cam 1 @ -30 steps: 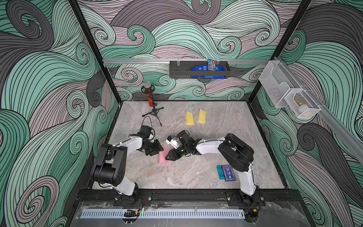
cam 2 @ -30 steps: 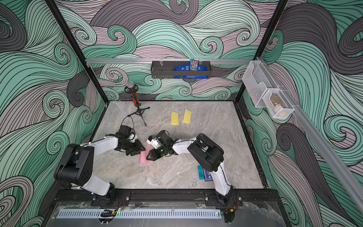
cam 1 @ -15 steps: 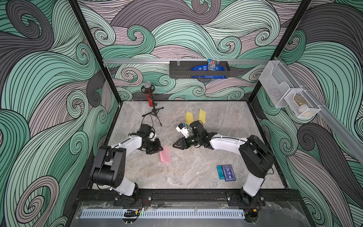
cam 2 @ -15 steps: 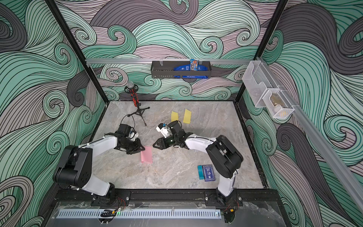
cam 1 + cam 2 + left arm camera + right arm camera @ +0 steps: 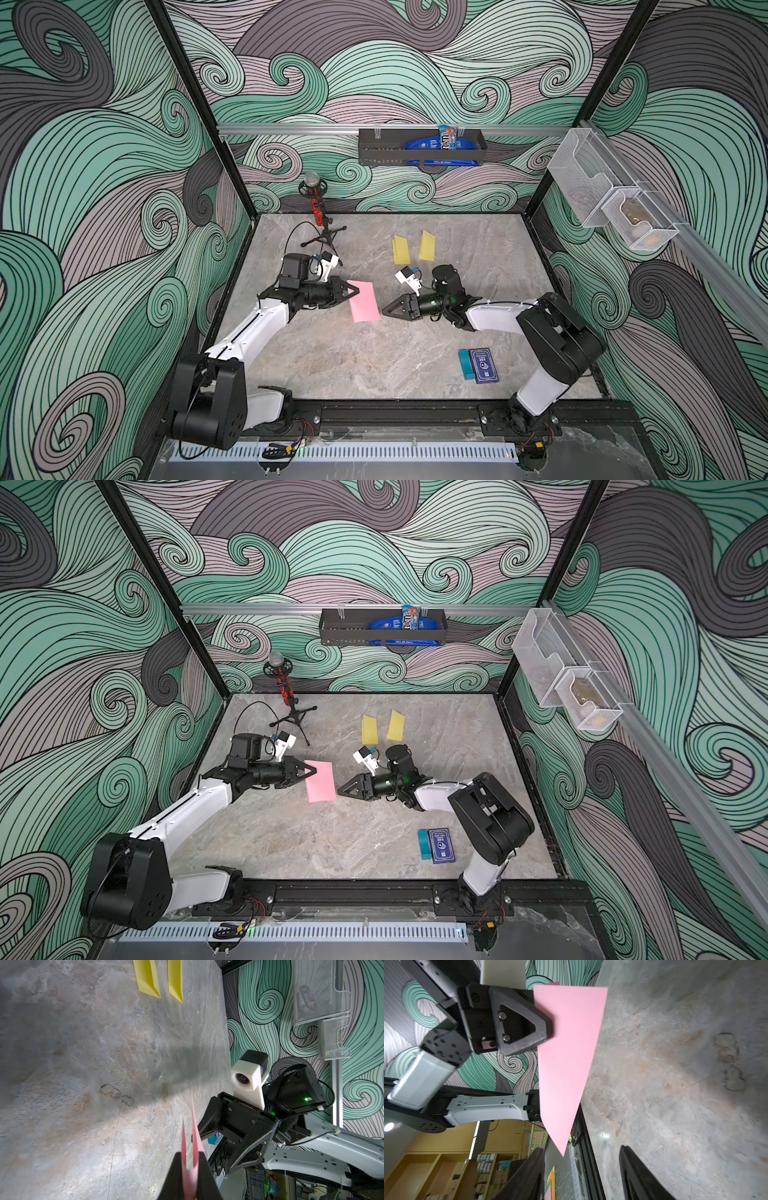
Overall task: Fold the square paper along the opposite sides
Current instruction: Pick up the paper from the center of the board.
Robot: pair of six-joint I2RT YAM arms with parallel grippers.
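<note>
The pink paper [image 5: 365, 302] [image 5: 321, 781] is folded in two and held off the table near its middle. My left gripper [image 5: 353, 291] [image 5: 311, 772] is shut on its left edge. In the left wrist view the paper's two layers [image 5: 195, 1140] splay apart beyond the left gripper [image 5: 190, 1159]. My right gripper [image 5: 386, 309] [image 5: 341, 789] hovers just right of the paper, open and holding nothing. In the right wrist view the paper [image 5: 566, 1053] hangs ahead of the right gripper [image 5: 581, 1151], its near corner close to the spread fingers.
Two folded yellow papers [image 5: 402, 250] [image 5: 428, 246] lie behind the right gripper. A microphone on a tripod [image 5: 318, 208] stands at the back left. A blue card box [image 5: 482, 365] lies at the front right. A black basket [image 5: 419, 147] and wire bins [image 5: 602, 195] hang on the walls.
The left gripper has shut on the pink paper and carried it up and back to the right. The right gripper has let go, pulled away to the right and opened wider.
</note>
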